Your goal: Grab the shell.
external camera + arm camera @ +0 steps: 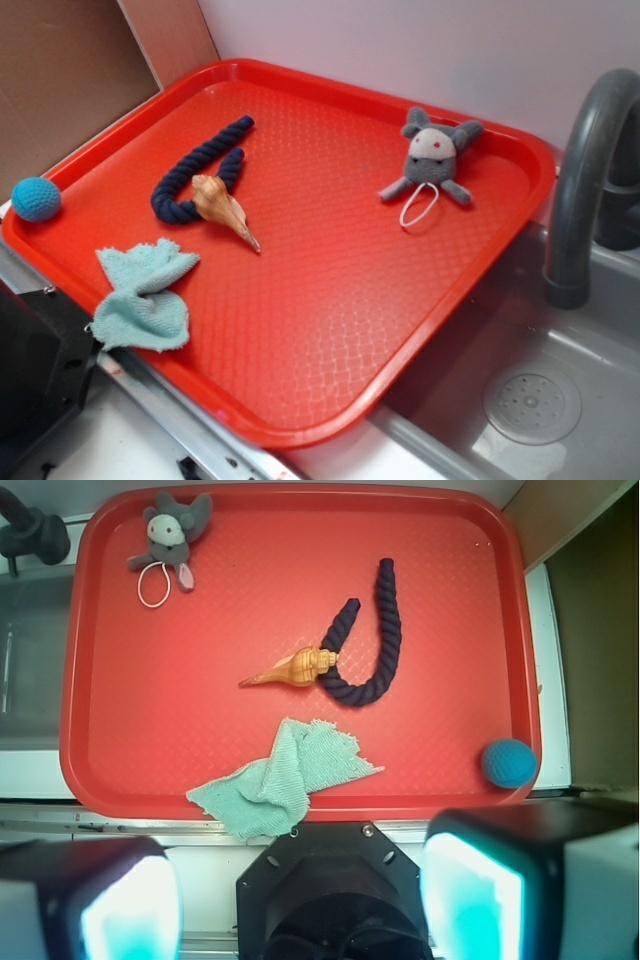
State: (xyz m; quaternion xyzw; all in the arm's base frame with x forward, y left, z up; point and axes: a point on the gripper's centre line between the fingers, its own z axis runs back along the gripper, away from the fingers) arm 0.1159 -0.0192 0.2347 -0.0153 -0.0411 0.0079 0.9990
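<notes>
On the red plastic tray (100, 770) my tan spiral shell (296, 668) touches the dark blue rope (372, 640); crumpled teal cloth (280, 780) lies near; my jaws stand apart

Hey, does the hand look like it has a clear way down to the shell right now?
Probably yes. The shell lies uncovered on the red tray, and the open hand has nothing beneath it blocking the way. The one snag: the shell's bulbous end touches the blue rope, so closing there could catch the rope.
</notes>
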